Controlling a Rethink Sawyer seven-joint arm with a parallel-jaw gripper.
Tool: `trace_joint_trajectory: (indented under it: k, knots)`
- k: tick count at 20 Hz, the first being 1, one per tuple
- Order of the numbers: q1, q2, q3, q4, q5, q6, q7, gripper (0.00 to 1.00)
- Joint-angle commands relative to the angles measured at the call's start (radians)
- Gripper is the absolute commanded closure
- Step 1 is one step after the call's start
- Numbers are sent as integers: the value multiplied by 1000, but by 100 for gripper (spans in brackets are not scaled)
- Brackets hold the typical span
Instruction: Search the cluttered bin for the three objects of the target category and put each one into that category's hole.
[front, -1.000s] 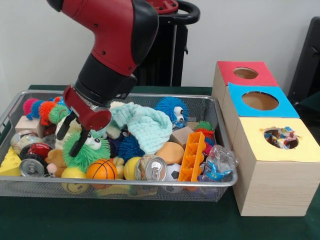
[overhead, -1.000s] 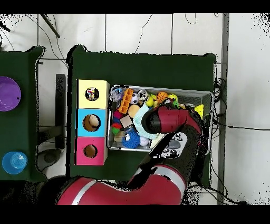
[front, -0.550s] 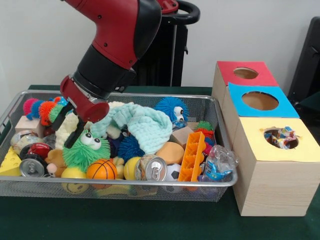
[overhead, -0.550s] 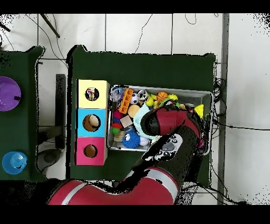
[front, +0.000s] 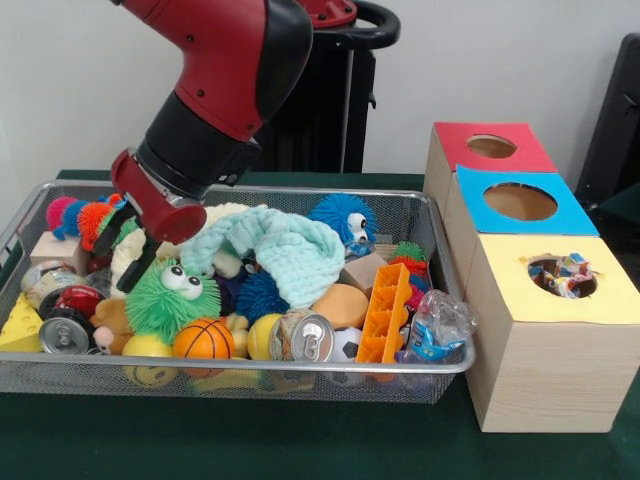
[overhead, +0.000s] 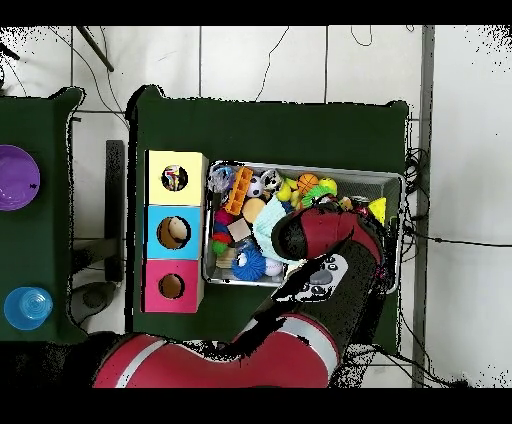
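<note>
While no writing reads, pincer (front: 125, 240) spread wide — empty, above green fuzzy toy (front: 172, 300), wire bin (front: 300, 368).

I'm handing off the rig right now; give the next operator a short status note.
Hand: empty, fingers open, hanging over the left part of the wire bin, just above the green fuzzy toy.
Boxes: the yellow box already shows colourful wrappers in its hole; the blue box holds something pale in the overhead view; nothing visible in the red box.
Left: nothing is gripped, so a pick comes next.

A purple plate (overhead: 17, 177) and what looks like a blue cup (overhead: 27, 307) sit on a side table (overhead: 45, 240).
</note>
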Motion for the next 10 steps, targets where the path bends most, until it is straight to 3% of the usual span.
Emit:
trace_joint_trajectory:
  k: [1, 10]
  knots:
    - [-53, 65, 131, 54, -36, 34, -30, 0]
    - [-65, 130, 164, 75, -23, -13, 4, 0]
